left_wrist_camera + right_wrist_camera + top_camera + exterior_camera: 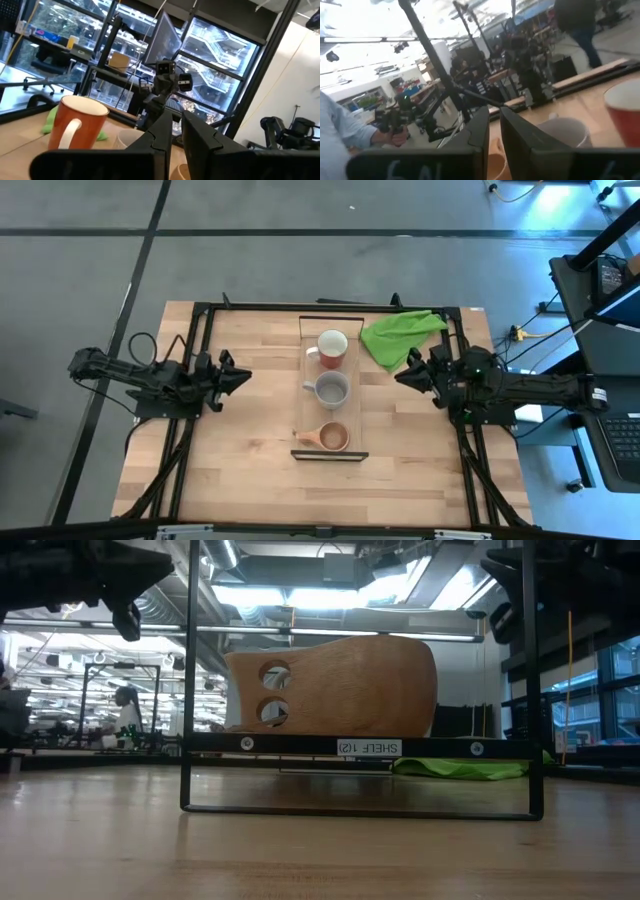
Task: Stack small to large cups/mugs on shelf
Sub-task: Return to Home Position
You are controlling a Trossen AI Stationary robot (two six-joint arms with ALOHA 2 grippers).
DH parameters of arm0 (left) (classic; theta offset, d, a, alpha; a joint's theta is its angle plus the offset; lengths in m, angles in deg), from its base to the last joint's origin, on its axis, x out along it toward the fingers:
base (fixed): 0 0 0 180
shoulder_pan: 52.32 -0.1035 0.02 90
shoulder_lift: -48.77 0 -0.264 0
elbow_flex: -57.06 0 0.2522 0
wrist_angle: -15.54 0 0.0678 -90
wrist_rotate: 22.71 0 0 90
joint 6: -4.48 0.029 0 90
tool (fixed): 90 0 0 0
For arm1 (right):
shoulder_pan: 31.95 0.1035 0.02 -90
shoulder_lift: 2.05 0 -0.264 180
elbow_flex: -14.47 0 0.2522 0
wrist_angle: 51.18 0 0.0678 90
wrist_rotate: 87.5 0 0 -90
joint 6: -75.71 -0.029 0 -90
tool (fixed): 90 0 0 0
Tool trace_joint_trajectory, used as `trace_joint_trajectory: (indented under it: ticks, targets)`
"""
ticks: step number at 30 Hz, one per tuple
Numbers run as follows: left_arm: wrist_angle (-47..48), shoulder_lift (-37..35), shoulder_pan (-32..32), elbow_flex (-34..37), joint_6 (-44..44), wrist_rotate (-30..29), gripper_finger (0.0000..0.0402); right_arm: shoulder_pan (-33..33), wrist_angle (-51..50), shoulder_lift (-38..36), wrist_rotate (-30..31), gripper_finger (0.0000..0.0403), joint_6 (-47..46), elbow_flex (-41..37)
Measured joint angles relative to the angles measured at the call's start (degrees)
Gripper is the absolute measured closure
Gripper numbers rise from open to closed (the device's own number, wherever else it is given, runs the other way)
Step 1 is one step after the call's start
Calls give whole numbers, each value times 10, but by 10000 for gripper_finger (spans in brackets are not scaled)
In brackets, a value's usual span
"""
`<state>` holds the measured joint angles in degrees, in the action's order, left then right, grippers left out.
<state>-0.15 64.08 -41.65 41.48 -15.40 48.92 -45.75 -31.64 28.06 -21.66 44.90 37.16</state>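
Note:
The shelf (354,412) stands mid-table, its long side running near to far, raised on a black frame (188,740). Three cups stand on their bases in a row on it: the red mug (332,348) farthest, the grey mug (330,390) in the middle, the tan wooden cup (333,437) nearest, which looms large in the low view (340,685). My left gripper (246,377) hovers left of the shelf, shut and empty, pointing at the cups (75,125). My right gripper (398,376) hovers right of the shelf, shut and empty.
A bright green cloth (400,335) lies on the table at the far right, just behind my right gripper. Black frame rails (200,330) run along the table's edges. A person's light-blue sleeve (340,125) shows in the room beyond the table.

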Motion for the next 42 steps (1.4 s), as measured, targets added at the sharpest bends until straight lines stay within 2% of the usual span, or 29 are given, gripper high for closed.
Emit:
trace_joint_trajectory:
  ticks: [10,16,24,28,34,42]
  targets:
    - [-24,0,0,11,-3,0,366,-39,11,-38,-29,353,-11,-7]
    - [-23,0,0,11,0,0,366,-39,148,-54,-14,353,-51,-84]
    - [-15,0,0,10,36,-13,366,-39,157,-59,-29,353,-35,-70]
    - [22,0,0,10,37,-35,366,-39,155,-59,-33,353,-34,-75]
    - [74,0,0,10,20,-51,367,-39,151,-59,-72,353,-9,-81]
    - [159,0,0,13,-25,-75,367,-39,109,-59,-193,353,73,-81]
